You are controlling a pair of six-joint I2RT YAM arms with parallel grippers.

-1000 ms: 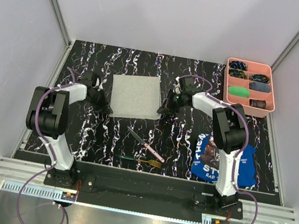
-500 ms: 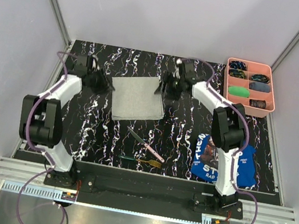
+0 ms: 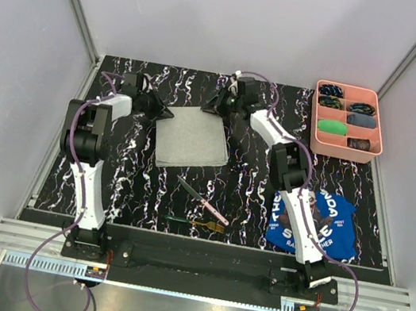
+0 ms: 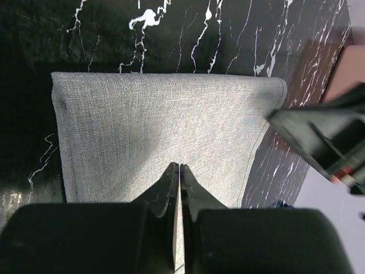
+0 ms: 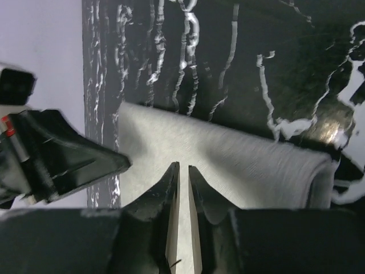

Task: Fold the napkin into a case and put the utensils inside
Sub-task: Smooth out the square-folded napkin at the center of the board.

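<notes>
The light grey napkin (image 3: 193, 141) lies flat mid-table, with a rounded fold along one edge (image 5: 319, 171). My left gripper (image 3: 160, 109) is at its far left corner, jaws shut, tips (image 4: 179, 166) low over the cloth (image 4: 159, 120); I cannot tell if cloth is pinched. My right gripper (image 3: 216, 109) is at the far right corner, its jaws (image 5: 182, 165) a narrow slit apart over the napkin (image 5: 245, 171), nothing visibly between them. The pink-handled knife (image 3: 202, 200) and green-handled fork (image 3: 198, 223) lie nearer me, untouched. No case shape shows.
A pink compartment tray (image 3: 349, 88) with small items stands at the far right. A blue printed cloth (image 3: 316, 227) lies under the right arm at the near right. The enclosure's white walls stand close behind both grippers.
Both grippers have moved from the napkin's sides up to its far corners. Their jaws opened on the way and have closed down again. The napkin shifted slightly.
</notes>
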